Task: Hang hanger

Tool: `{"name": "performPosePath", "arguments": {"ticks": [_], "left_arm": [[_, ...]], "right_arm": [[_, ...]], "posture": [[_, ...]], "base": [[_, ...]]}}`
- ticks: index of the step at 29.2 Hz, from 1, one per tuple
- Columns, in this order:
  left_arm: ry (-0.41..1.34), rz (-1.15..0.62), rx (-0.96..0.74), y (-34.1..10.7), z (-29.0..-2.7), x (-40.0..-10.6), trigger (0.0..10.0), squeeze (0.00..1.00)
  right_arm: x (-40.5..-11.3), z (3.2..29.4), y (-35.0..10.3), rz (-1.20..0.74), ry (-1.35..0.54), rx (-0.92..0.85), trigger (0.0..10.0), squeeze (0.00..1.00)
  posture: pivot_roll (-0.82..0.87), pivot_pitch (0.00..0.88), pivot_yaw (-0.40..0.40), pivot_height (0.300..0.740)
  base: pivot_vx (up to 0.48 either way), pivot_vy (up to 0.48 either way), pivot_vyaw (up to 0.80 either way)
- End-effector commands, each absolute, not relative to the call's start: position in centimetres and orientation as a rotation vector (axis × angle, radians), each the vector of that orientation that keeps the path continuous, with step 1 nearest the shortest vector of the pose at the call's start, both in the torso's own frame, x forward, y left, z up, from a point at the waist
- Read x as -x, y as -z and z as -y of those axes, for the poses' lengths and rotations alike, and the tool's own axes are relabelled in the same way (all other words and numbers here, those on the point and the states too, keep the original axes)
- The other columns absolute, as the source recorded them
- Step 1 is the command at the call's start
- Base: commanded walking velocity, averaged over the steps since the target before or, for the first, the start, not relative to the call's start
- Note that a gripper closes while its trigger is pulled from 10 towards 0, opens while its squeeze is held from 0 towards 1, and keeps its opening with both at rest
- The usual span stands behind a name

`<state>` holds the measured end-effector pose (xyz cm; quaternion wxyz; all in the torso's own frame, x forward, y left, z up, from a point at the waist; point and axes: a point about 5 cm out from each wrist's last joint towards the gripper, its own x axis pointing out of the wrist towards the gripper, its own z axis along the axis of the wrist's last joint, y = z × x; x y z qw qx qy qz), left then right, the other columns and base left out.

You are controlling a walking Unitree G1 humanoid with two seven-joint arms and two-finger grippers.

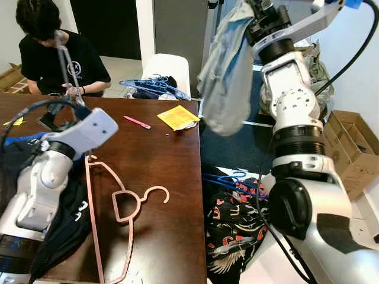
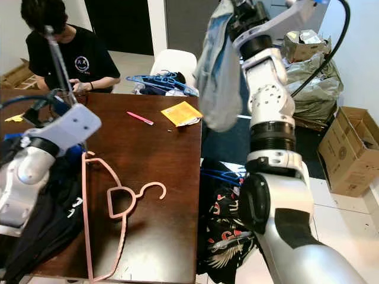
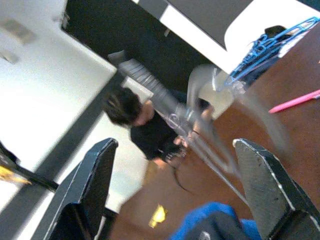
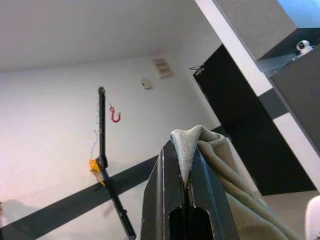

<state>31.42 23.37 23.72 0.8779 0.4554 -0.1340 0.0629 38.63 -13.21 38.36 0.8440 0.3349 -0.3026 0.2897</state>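
Pink hanger (image 1: 118,213) lies flat near the desk's (image 1: 172,177) near edge, thin wire-like plastic, hook curling toward the right edge, one long arm running to the near corner. Dark clothes (image 1: 65,219) bunched along the left edge, soft and crumpled, beside the hanger. Left gripper (image 3: 175,195) sits above the desk's left side, fingers spread wide, nothing between them; a blurred clear hanger (image 3: 215,135) shows ahead of it. Right of the desk, on the floor, a printed black garment (image 1: 237,225) and blue hangers (image 1: 228,177).

Right gripper (image 4: 184,200) is raised high past the desk's right edge, fingers pressed together pinching a fold of grey-green cloth (image 1: 228,71), which hangs down limp, matte woven fabric.

Farther on: pink pen (image 1: 137,122) and yellow paper (image 1: 177,116) near the far right corner, more blue hangers (image 1: 155,86) on a white chair (image 1: 169,66), a person (image 1: 56,56) seated at the far left edge.

Judgement: step looks like getting the cloth onto a hanger. Keep the pinch firm, hold the cloth high so it stays open, and bring the left gripper down on the pink hanger's neck, not the thin arm, which would likely slide on the smooth wood.
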Motion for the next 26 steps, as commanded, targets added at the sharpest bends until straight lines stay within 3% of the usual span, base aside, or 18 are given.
{"name": "performPosePath", "arguments": {"ticks": [1, 3, 6, 14, 18, 26], "left_arm": [[-0.133, 0.243, -0.892, -23.4, -23.6, -31.6, 10.0, 0.0], [-0.114, 0.195, -0.749, -23.3, -24.0, -31.7, 10.0, 0.0], [-0.097, 0.178, -0.696, -23.3, -24.0, -31.7, 10.0, 0.0], [-0.042, 0.271, -0.679, -24.5, -22.6, -31.2, 10.0, 0.0], [0.113, 0.44, -0.629, -26.4, -19.0, -30.1, 10.0, 0.0], [0.126, 0.486, -0.649, -27.5, -18.4, -29.9, 10.0, 0.0]], "right_arm": [[-38.4, 13.0, -38.5, 0.643, -0.628, -0.716, 0.0, 0.0], [-38.4, 13.0, -38.4, 0.636, -0.635, -0.727, 0.0, 0.0], [-38.3, 12.8, -38.3, 0.631, -0.652, -0.735, 0.0, 0.0], [-37.6, 12.1, -38.2, 0.617, -0.737, -0.761, 0.0, 0.0], [-35.6, 9.6, -38.1, 0.602, -0.947, -0.728, 0.0, 0.0], [-34.0, 8.4, -37.9, 0.591, -1.115, -0.719, 0.0, 0.0]], "posture": [[0.11, 0.0, -0.014, 0.74], [0.11, 0.0, -0.014, 0.74], [0.11, 0.0, -0.014, 0.74], [0.11, 0.0, -0.014, 0.74], [0.12, 0.0, -0.016, 0.74], [0.12, 0.0, -0.015, 0.74]], "base": [[0.0, 0.0, 0.0], [0.0, 0.0, 0.0], [0.0, 0.0, 0.0], [0.0, 0.0, 0.0], [0.0, 0.0, 0.0], [0.0, 0.0, 0.0]]}}
